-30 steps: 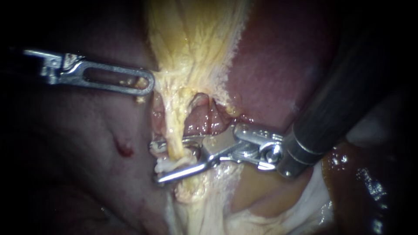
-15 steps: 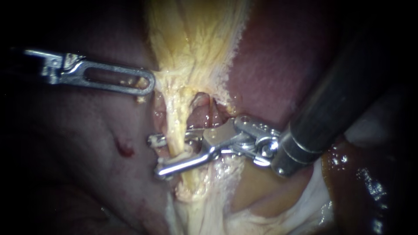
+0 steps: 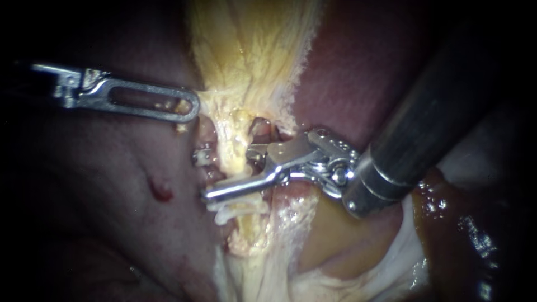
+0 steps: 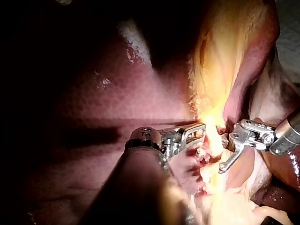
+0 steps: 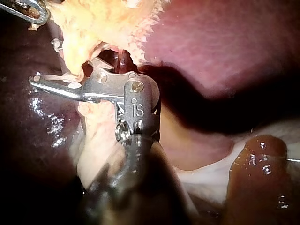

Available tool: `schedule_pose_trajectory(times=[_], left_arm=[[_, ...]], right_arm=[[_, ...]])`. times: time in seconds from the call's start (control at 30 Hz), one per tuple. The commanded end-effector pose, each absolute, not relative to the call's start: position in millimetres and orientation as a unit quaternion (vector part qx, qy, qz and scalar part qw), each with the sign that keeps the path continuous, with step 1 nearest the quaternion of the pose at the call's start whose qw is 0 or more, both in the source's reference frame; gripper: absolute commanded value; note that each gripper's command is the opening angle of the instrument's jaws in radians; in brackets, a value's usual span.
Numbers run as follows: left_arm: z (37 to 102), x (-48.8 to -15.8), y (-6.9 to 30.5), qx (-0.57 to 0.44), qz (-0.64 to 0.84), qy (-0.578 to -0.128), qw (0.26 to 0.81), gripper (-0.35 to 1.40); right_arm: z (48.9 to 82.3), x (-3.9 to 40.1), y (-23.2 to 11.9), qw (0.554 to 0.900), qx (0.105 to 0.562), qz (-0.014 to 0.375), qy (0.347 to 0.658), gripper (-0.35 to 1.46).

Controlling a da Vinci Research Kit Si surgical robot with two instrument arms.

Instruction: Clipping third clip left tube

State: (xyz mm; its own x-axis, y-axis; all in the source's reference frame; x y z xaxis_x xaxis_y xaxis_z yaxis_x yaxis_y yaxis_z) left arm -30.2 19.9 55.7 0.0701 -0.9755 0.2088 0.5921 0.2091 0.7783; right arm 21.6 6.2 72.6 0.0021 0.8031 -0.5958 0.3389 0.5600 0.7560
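Up the left tube (image 3: 234, 162) the right instrument (image 3: 206, 174) had climbed since 1 second earlier; its jaws stood spread astride that tube, unsqueezed; the left instrument (image 3: 190, 106) pinched yellow tissue (image 3: 246, 67) above; a pale band (image 3: 238, 211) below was perhaps a clip; this clipping looked still undone.

The left instrument (image 3: 190, 106) is being held level, brought in from the left; the right instrument (image 3: 208, 176) is being angled down from upper right, its claw being held apart.
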Motion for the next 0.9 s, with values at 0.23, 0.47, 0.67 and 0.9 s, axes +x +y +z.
schedule_pose_trajectory(times=[0.23,0.47,0.67,0.9], left_arm=[[55.7,-30.2,19.9,0.259,-0.573,-0.370,0.684,-0.35],[55.7,-30.3,19.9,0.259,-0.573,-0.370,0.684,-0.35],[55.7,-30.3,19.9,0.259,-0.573,-0.370,0.684,-0.35],[55.7,-30.2,19.9,0.259,-0.573,-0.370,0.684,-0.35]], right_arm=[[72.6,21.5,6.3,0.568,0.423,0.204,0.676,0.50],[71.1,21.4,5.5,0.560,0.429,0.204,0.678,0.50],[69.3,21.2,5.9,0.563,0.409,0.239,0.677,0.50],[67.6,20.5,6.1,0.563,0.409,0.244,0.675,0.50]])
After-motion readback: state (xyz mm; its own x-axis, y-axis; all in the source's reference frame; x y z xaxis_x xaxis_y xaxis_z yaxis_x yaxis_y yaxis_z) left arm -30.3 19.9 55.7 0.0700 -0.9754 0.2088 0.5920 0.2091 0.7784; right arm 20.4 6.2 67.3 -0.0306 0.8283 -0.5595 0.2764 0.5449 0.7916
